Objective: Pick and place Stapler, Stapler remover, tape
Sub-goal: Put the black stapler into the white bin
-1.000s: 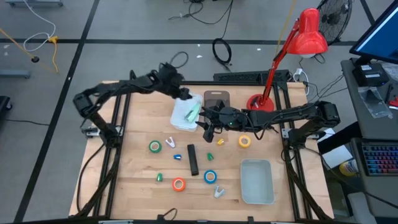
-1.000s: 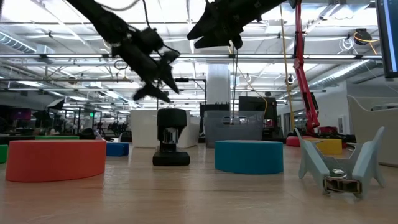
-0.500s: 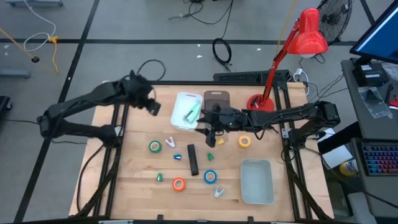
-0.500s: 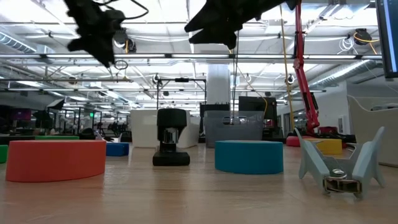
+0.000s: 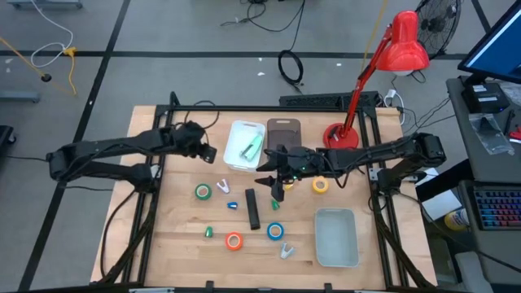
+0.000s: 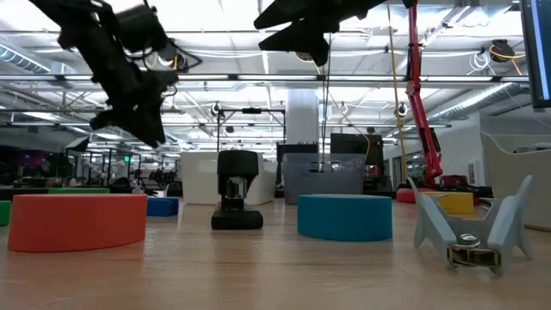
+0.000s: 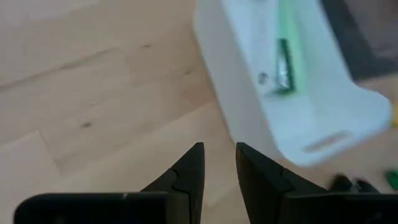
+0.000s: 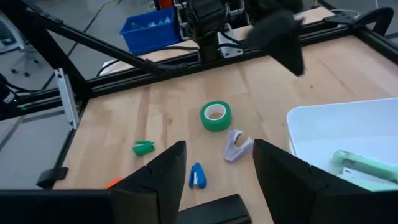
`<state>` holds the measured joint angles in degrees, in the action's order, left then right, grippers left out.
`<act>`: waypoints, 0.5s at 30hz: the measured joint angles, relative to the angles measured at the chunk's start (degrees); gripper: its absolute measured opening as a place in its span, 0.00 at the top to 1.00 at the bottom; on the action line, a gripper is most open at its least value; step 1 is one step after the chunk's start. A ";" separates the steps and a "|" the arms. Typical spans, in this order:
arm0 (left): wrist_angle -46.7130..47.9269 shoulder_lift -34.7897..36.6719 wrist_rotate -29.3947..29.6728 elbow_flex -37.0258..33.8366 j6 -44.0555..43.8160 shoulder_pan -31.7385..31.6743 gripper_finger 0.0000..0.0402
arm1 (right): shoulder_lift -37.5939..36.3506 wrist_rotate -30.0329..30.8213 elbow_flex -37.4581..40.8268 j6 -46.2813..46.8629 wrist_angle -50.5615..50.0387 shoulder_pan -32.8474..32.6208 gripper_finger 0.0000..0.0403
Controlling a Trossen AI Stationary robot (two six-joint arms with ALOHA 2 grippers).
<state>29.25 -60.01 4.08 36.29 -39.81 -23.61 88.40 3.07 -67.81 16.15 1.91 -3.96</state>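
Here the black oblong stapler (image 5: 253,208) lies on the wooden table (image 5: 163,236) with its long axis running near to far — directly on the near side of the right gripper (image 5: 277,181), which hangs above it with fingers spread wide and empty. The left gripper (image 5: 204,151), fingers narrow and holding nothing, sits well off to the left beside the white plastic tray (image 5: 237,159), so the right arm looks nearer.

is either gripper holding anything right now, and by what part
Nothing is held. The left gripper hangs nearly closed over bare table beside the white tray, with nothing between its fingers. The right gripper is open above the table, also empty.
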 joint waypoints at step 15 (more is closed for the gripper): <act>-11.43 -14.11 -12.34 -0.30 -0.21 -2.67 0.77 | 0.00 0.12 0.00 1.00 -0.06 -0.66 0.56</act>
<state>17.81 -74.12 -8.27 35.99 -40.01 -26.28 88.40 3.18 -67.81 17.15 1.86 -4.62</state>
